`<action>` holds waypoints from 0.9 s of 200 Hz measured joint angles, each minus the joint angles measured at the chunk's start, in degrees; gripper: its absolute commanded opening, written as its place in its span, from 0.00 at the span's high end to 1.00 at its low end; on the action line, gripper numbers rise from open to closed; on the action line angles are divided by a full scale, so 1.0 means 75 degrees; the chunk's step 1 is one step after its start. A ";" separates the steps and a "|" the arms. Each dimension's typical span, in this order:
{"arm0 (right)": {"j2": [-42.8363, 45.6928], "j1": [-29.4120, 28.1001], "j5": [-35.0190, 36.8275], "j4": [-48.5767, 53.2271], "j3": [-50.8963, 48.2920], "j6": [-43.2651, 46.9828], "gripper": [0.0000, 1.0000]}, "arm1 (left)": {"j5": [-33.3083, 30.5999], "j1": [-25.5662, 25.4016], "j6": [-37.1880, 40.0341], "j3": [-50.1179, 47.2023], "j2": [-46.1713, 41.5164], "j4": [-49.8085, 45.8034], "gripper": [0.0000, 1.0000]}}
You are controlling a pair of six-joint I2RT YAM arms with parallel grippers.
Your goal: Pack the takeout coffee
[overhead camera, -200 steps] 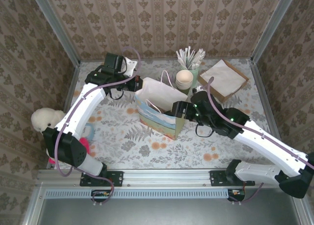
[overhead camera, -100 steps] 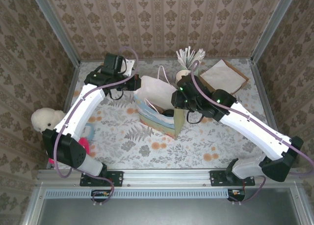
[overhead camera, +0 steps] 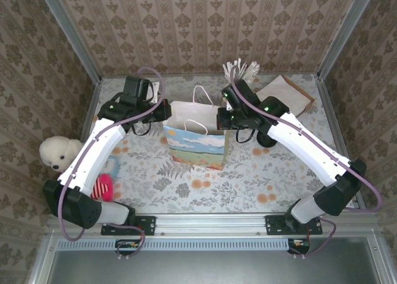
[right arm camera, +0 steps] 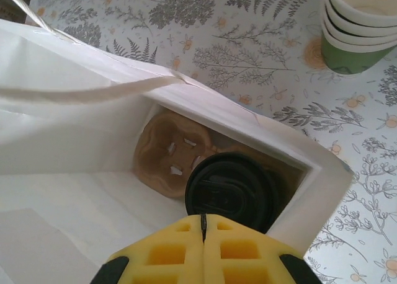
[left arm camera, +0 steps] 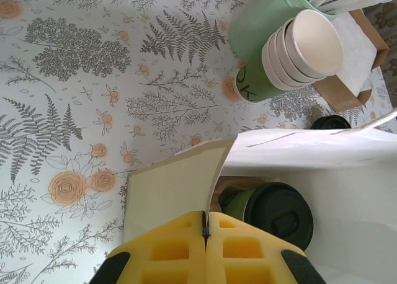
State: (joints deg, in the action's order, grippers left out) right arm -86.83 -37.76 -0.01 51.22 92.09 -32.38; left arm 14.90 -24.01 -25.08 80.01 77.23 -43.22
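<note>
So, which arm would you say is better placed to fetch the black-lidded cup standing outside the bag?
Probably the right: the black-lidded cup stands right of the paper bag, beside the right arm and near the right end effector. The left end effector grips the bag's opposite rim.

The takeout coffee (right arm camera: pixel 232 194) sat in the bag (overhead camera: pixel 195 149) with a cup tray (right arm camera: pixel 167 150); the cup stack (left arm camera: pixel 301 48) stood on the counter (overhead camera: pixel 248 185) behind the bag.
</note>
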 measured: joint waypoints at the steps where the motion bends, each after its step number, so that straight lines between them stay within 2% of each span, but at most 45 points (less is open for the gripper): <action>1: -0.0006 0.0006 -0.0017 0.0000 0.0006 0.0012 0.96 | 0.0000 0.0000 -0.0006 -0.0003 -0.0006 0.0000 1.00; 27: -0.0420 0.0122 -0.0484 0.0035 0.0420 0.0443 0.95 | 0.0012 0.0006 -0.0152 -0.0137 -0.0128 0.0038 1.00; 50: -0.0787 0.0160 -0.0749 0.0041 0.0746 0.0717 0.83 | 0.0023 0.0012 -0.0262 -0.0201 -0.0134 0.0061 0.99; 71: -0.0889 0.0216 -0.0930 0.0058 0.0880 0.0924 0.64 | 0.0035 0.0020 -0.0321 -0.0201 -0.0134 0.0093 0.97; 81: -0.0889 0.0306 -0.1032 0.0087 0.0988 0.1070 0.50 | 0.0032 0.0026 -0.0347 -0.0192 -0.0128 0.0090 0.97; 100: -0.0845 0.0647 -0.1177 0.0117 0.1169 0.1411 0.35 | 0.0020 0.0055 -0.0475 -0.0108 -0.0064 0.0047 0.99; 120: -0.0685 0.1262 -0.1323 0.0047 0.1183 0.1877 0.28 | -0.0079 0.0055 -0.0752 -0.0096 -0.0044 0.0050 1.00; 144: -0.0510 0.2107 -0.1288 -0.0312 0.1169 0.2314 0.26 | -0.0367 -0.0006 -0.1259 -0.0163 -0.0137 0.0085 1.00; 180: -0.0857 0.3031 -0.1195 -0.1014 0.1285 0.3142 0.50 | -0.0982 -0.0376 -0.2162 -0.0673 -0.0641 0.0376 1.00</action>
State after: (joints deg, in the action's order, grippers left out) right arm -93.25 -15.03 -8.97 43.62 101.73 -8.82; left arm 7.53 -26.83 -41.30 74.96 72.42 -40.40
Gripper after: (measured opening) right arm 0.567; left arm 0.046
